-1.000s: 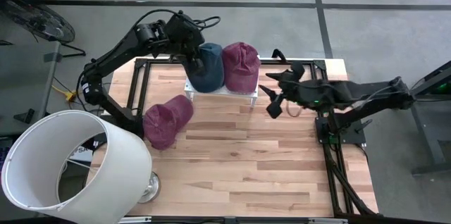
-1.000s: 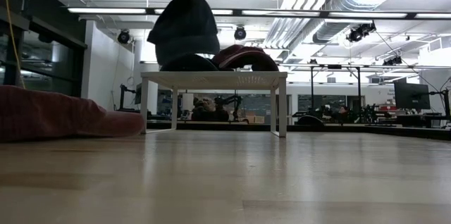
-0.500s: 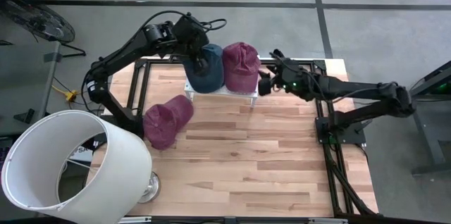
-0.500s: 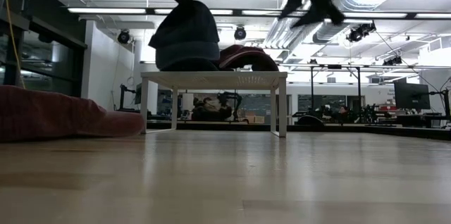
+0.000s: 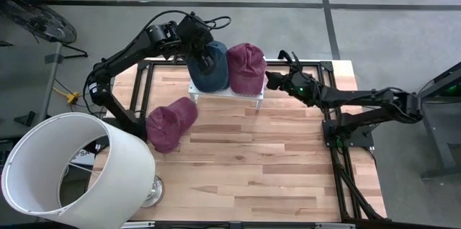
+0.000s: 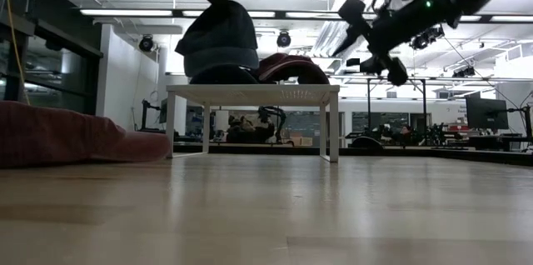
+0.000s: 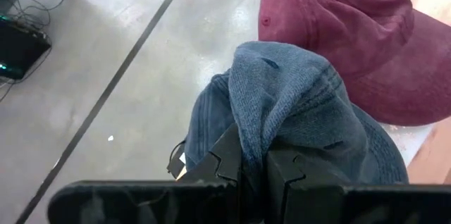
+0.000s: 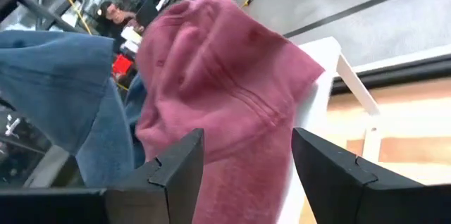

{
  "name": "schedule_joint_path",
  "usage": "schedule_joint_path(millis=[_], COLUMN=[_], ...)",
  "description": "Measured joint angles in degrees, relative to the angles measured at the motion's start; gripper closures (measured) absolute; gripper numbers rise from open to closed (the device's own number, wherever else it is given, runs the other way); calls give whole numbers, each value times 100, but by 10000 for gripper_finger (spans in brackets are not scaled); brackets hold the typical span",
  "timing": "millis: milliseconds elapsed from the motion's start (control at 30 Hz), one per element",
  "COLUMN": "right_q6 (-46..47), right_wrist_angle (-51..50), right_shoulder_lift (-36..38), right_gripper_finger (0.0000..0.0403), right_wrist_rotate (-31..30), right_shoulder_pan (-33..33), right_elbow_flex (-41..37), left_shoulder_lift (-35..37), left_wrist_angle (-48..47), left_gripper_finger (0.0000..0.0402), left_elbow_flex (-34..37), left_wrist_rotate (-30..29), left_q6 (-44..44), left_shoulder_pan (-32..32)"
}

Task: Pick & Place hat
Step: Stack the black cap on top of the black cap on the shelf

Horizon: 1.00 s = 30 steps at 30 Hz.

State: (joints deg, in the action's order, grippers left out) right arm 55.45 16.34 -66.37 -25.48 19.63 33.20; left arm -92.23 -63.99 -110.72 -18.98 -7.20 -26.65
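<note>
**Two grippers at a white stand holding two caps**

A small white stand (image 5: 248, 93) sits at the far edge of the wooden table (image 5: 245, 164). Two caps rest on it, touching: a blue cap (image 5: 209, 69) on the left and a maroon cap (image 5: 246, 67) on the right. The left gripper (image 5: 204, 60) is over the blue cap, its fingers (image 7: 225, 160) pressed together on a fold of the crown, which rises into a peak in the low view. The right gripper (image 5: 272, 80) hovers just to the right of the maroon cap, at the stand's right end, above the table surface. Its fingers (image 8: 176, 164) are spread, with the maroon cap showing between them in the right wrist view; they grip nothing. A third cap (image 5: 171, 123), also maroon, lies flat on the table to the near left of the stand, well apart from both grippers. A white lampshade (image 5: 68, 164) stands at the near left corner. A person (image 8: 113, 11) is dimly visible in the room beyond the stand.
</note>
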Motion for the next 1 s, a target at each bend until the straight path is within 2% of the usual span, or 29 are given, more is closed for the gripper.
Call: schedule_joint_path(millis=[200,1000], right_q6=[440,587], right_wrist_angle=[612,1563], right_shoulder_lift=[-77,-874], right_gripper_finger=[197,197], right_wrist_rotate=[-3,239], right_shoulder_pan=[24,24], right_elbow_flex=[-405,-402], left_shoulder_lift=[0,-267], left_wrist_angle=[-4,-44], left_gripper_finger=[386,383], left_elbow_flex=[0,13], left_wrist_rotate=[2,32], left_q6=[35,28], left_shoulder_pan=[0,2])
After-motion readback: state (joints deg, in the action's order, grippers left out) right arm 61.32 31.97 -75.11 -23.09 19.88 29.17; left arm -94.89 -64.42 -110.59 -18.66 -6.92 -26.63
